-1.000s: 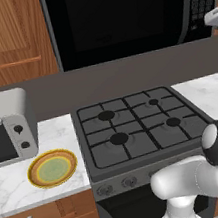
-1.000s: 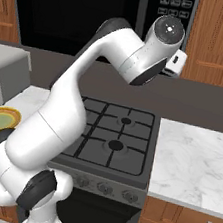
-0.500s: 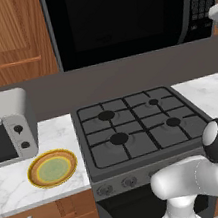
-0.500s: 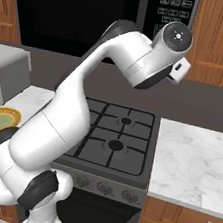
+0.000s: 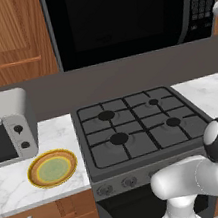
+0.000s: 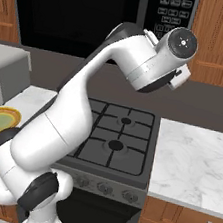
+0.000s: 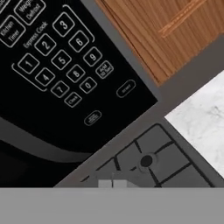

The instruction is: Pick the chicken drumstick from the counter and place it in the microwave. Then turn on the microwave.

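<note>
The microwave (image 5: 115, 18) hangs over the stove (image 5: 140, 128) with its dark door closed. From the left, a toaster oven (image 5: 6, 131) and a yellow plate (image 5: 52, 168) stand on the marble worktop (image 5: 55, 136). From the right, the arm reaches up to the keypad (image 6: 172, 9), and more worktop lies bare right of the stove. The hand camera shows the keypad buttons close up, tilted, and the pincer (image 7: 112, 183) clenched on nothing. The drumstick's place I cannot tell.
</note>
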